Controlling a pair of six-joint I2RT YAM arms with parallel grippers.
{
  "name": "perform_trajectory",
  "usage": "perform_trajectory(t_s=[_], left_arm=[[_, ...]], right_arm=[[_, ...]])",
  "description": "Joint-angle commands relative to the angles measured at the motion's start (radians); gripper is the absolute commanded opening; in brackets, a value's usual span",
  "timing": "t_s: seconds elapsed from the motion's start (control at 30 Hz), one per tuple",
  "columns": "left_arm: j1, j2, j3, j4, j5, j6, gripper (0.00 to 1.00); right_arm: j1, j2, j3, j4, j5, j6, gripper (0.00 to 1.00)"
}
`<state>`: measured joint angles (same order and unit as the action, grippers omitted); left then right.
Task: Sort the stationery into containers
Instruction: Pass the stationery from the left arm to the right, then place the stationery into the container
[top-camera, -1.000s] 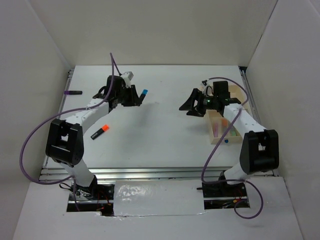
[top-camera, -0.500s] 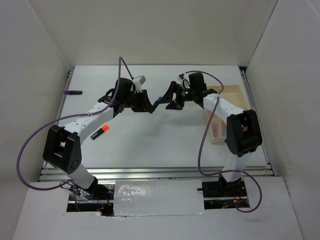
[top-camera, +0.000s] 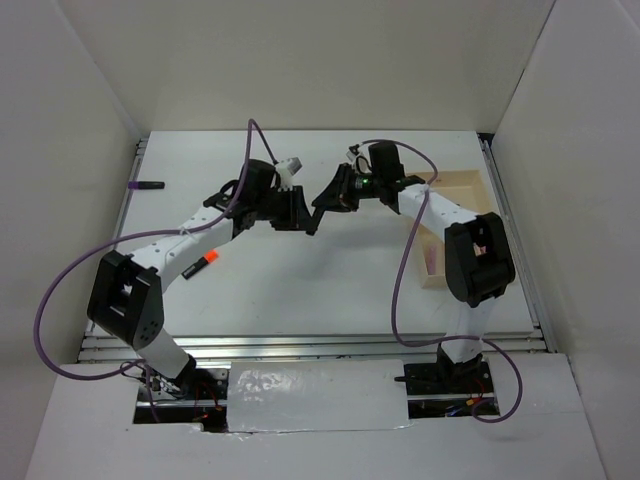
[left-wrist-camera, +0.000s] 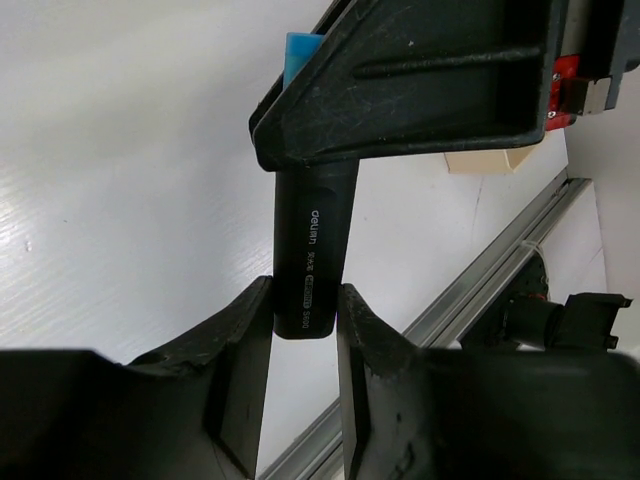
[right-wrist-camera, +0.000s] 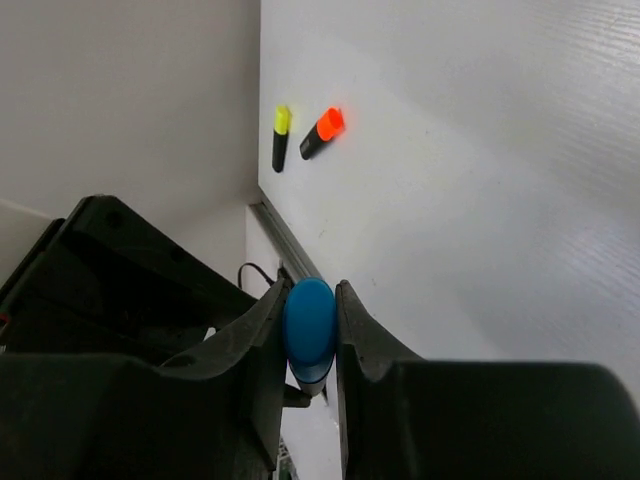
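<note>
Handover in progress; sorting unfinished.
Left gripper (left-wrist-camera: 305, 312) and right gripper (right-wrist-camera: 311, 318) both clamp blue marker (left-wrist-camera: 315, 235); orange marker (top-camera: 203, 262) lies outside tray (top-camera: 462, 178).

Saw matt black printed plastic on the marker (left-wrist-camera: 315, 250), its blue cap (right-wrist-camera: 309, 320) smooth and faintly glossy. Noted dull black plastic on the left gripper (left-wrist-camera: 305, 305), a matt white, finely grained table (left-wrist-camera: 120, 180), pale bare wood on the tray (top-camera: 468, 192) at right.

"deli" on black highlighter (left-wrist-camera: 312, 250)
</note>
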<state>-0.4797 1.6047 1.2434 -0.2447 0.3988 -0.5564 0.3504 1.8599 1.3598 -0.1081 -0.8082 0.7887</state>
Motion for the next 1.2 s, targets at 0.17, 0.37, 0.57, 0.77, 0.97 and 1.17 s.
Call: perform_trajectory(t_s=[0.17, 0.37, 0.57, 0.77, 0.97, 1.17], left_arm=[[0.068, -0.038, 0.122, -0.122, -0.109, 0.029, 0.99], [0.228, -0.119, 0.131, -0.180, -0.164, 0.194, 0.99], [0.426, -0.189, 0.036, -0.145, -0.164, 0.269, 0.99], [0.676, -0.100, 0.120, -0.212, -0.124, 0.383, 0.99], [0.798, 0.017, 0.211, -0.197, -0.264, 0.420, 0.94], [0.895, 0.204, 0.416, -0.200, -0.333, 0.397, 0.89]], right_arm=[[-0.097, -0.106, -0.041, 0.025, -0.029, -0.060, 0.00], [-0.342, -0.252, -0.008, -0.169, 0.154, -0.276, 0.00], [-0.553, -0.344, -0.030, -0.147, 0.398, -0.419, 0.00], [-0.608, -0.252, 0.028, -0.156, 0.521, -0.506, 0.01], [-0.620, -0.124, 0.059, -0.157, 0.537, -0.505, 0.17], [-0.620, -0.030, 0.114, -0.209, 0.547, -0.505, 0.61]])
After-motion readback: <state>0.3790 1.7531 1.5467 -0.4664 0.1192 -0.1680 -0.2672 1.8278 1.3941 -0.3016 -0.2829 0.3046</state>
